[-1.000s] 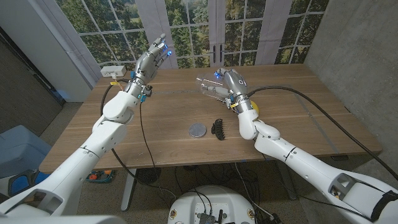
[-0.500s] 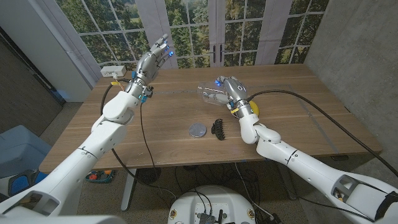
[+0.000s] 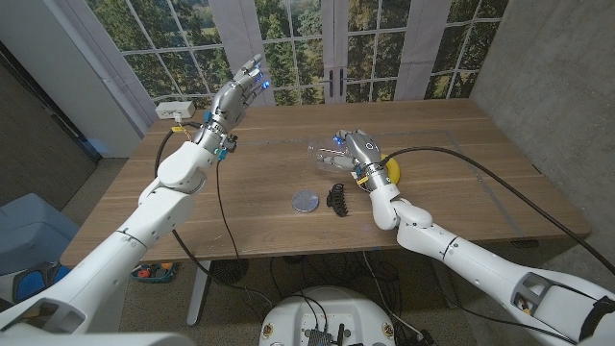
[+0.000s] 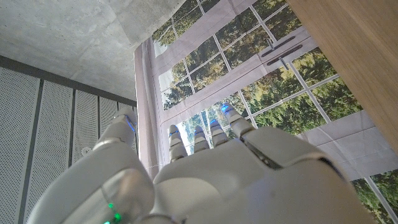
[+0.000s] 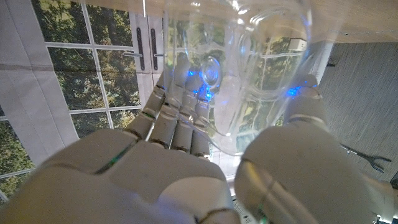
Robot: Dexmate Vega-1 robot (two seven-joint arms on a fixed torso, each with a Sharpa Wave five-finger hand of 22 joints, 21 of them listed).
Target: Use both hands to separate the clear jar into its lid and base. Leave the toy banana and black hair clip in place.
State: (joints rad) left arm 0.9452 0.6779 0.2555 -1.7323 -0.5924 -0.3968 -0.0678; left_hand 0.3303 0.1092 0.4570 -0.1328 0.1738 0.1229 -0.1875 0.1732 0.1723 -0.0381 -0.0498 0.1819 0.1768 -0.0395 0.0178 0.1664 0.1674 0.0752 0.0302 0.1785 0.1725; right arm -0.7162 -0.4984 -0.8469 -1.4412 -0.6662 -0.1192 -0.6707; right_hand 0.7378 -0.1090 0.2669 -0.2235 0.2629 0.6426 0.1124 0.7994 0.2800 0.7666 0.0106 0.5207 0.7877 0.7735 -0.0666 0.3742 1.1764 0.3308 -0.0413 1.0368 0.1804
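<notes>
Right hand (image 3: 354, 149) gripping clear plastic jar base (image 3: 325, 154), nothing visible inside. Round grey lid (image 3: 305, 200) and black hair clip (image 3: 337, 197) just nearer on bench (image 3: 250, 173). Left hand (image 3: 235, 94) raised, fingers extended, empty.

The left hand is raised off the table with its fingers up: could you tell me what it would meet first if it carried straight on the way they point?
Nothing nearby, it seems. The left hand points up and away over the wooden table's far edge toward the curtain printed with a tall paned window; depth is uncertain.

Indoor light; big paned windows (image 3: 317, 48) printed on a curtain; soft shadows, wide-angle edge bending, right wrist foreground blurry.
</notes>
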